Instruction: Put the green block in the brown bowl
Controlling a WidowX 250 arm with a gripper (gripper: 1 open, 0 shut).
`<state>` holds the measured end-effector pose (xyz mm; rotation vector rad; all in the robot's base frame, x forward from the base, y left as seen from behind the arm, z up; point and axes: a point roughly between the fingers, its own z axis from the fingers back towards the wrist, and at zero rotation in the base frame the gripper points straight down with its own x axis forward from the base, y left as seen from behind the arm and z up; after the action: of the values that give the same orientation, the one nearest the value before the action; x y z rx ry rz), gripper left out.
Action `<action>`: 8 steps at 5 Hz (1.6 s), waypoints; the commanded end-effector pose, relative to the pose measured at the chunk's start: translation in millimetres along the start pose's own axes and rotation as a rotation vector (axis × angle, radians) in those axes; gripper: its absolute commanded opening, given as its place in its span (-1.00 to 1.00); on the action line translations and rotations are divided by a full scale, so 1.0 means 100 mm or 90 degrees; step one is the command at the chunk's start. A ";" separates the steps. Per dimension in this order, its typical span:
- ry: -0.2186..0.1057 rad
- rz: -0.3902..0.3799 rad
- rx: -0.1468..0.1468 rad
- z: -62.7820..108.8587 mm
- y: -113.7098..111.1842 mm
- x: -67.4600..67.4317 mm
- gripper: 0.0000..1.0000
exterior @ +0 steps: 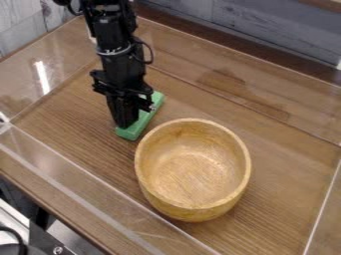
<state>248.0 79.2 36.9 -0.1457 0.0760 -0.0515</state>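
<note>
The green block (134,127) lies flat on the wooden table, just up and left of the brown bowl (194,171). My gripper (128,114) points straight down onto the block, its black fingers (123,104) drawn together across the block's middle. Green shows on both sides of the fingers, and the block still rests on the table. The bowl stands upright and holds nothing; its near rim is a short gap from the block.
Low clear plastic walls (80,189) fence the wooden tabletop (266,110) on the left and front. Behind the table stands a grey plank wall (266,25). Bare wood stretches to the right of the bowl and behind the arm.
</note>
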 end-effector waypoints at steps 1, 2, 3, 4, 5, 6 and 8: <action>-0.029 -0.002 0.016 0.22 0.02 0.07 -1.00; -0.023 0.002 0.013 0.28 0.01 0.06 -1.00; -0.018 0.006 0.009 0.34 0.00 0.05 -1.00; -0.015 0.007 0.006 0.38 -0.02 0.05 -1.00; -0.013 0.005 0.004 0.40 -0.03 0.06 -1.00; -0.012 0.000 0.003 0.42 -0.05 0.08 1.00; -0.012 -0.009 0.000 0.39 -0.10 0.09 1.00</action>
<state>250.2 72.6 57.4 -0.1777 0.1317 -0.0514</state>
